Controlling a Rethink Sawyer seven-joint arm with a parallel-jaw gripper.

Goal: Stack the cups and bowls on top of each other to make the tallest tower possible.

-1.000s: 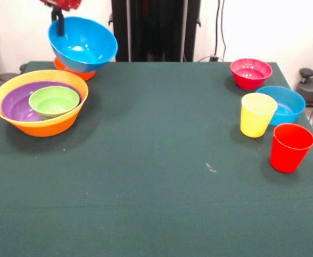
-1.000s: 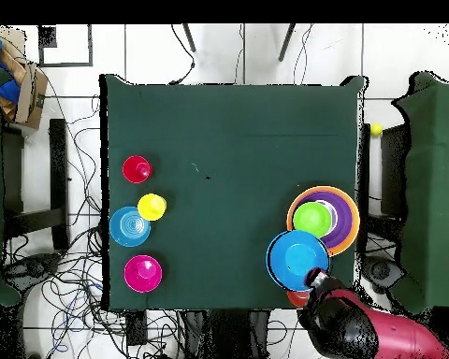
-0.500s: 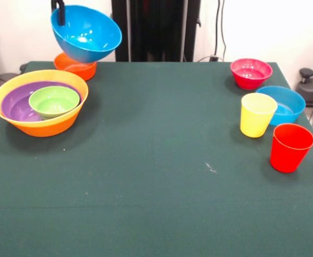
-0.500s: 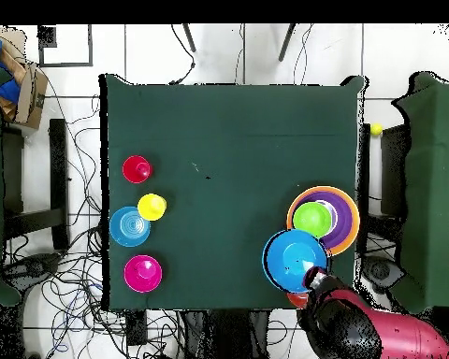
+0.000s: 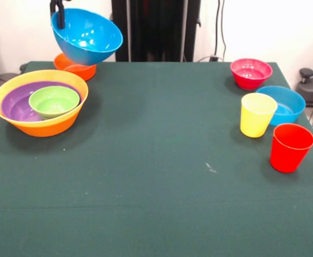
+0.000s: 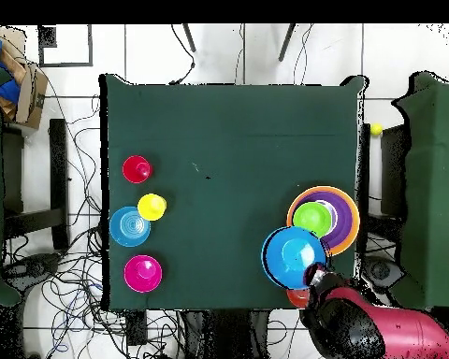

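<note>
We carry a blue bowl [image 5: 87, 35] in the air, tilted so its mouth faces partly toward the front camera. The tool [image 5: 60, 16] is clamped on its rim, one black finger showing inside the wall. We judge the step in hand to be bringing this bowl to the tower [image 5: 39, 101].

The tower lies below the tool and toward the front of the worktop [image 5: 156, 176]: a large yellow-orange bowl [image 5: 49, 124] with a purple bowl [image 5: 17, 104] nested in it and a small green bowl [image 5: 53, 100] inside that. The overhead view shows the carried bowl [image 6: 295, 255] just overlapping the tower's rim, not yet centred over it, so the coming move turns on that sideways offset and on levelling the tilt.

Directly beneath the held bowl an orange bowl [image 5: 76, 67] rests on the worktop. Well apart, across the worktop, stand a pink-red bowl [image 5: 251, 73], a second blue bowl [image 5: 285, 104], a yellow cup [image 5: 257, 114] and a red cup [image 5: 290, 146].

The arm [image 6: 369, 327] reaches in high over the worktop's edge in the overhead view, its wrist right behind the bowl.
</note>
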